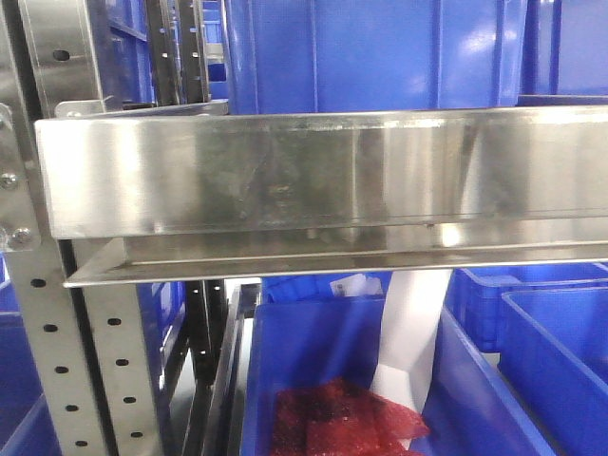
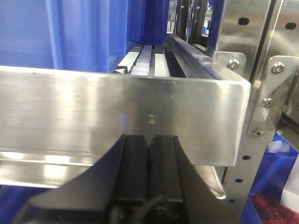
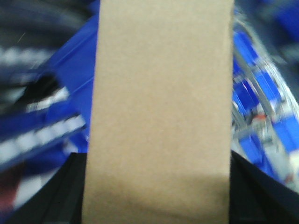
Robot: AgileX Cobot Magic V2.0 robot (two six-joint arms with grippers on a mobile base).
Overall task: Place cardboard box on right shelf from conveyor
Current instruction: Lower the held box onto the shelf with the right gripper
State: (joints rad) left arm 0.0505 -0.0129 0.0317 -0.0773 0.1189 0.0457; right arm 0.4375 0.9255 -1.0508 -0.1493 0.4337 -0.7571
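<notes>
1. Right gripper [image 3: 158, 186] is clamped on the cardboard box [image 3: 161, 102]. Its dark fingers [image 3: 254, 186] show at both lower edges of the box.
2. The box is off any surface, standing up out of the gripper and filling the middle of the right wrist view. Behind it there are only blurred blue and steel shapes, so I can't tell how near any shelf it is.
3. Left gripper [image 2: 149, 144] is clenched, black pads [image 2: 135, 163] pressed together with nothing between them.
4. It sits just in front of the left shelf, low on the brushed front lip, near the corner by the bolted perforated upright [image 2: 243, 154].
5. On the shelf, behind the lip, is an upper blue bin [image 1: 380, 57].
6. Below the right shelf is a lower blue bin [image 1: 285, 361] holding a red bubble-textured sheet [image 1: 342, 418] and a white sheet [image 1: 413, 332] leaning upward.
</notes>
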